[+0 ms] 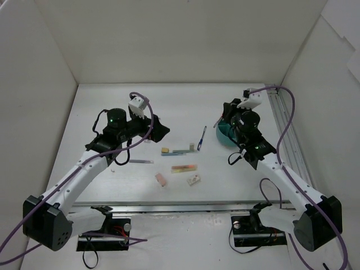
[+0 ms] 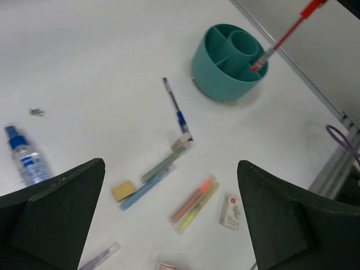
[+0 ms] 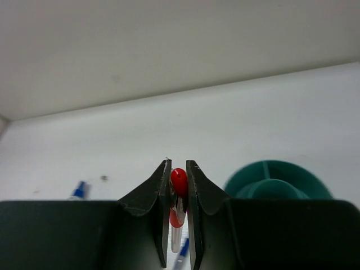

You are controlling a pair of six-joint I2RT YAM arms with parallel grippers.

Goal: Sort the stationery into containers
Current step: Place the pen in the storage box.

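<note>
Red pen slants tip-down in the air by the teal bowl; my right gripper pinches its top, left gripper gapes wide.

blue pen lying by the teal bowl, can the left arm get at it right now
Probably yes: the left claw is open and empty, and the blue pen lies flat in the open with nothing over it.

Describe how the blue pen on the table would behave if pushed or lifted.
The blue pen looks slim and rigid, so it should lift stiffly and lightly. Its barrel lies flat on the smooth table, so a sideways push would probably roll it. A pinch near one end might let it droop.
</note>
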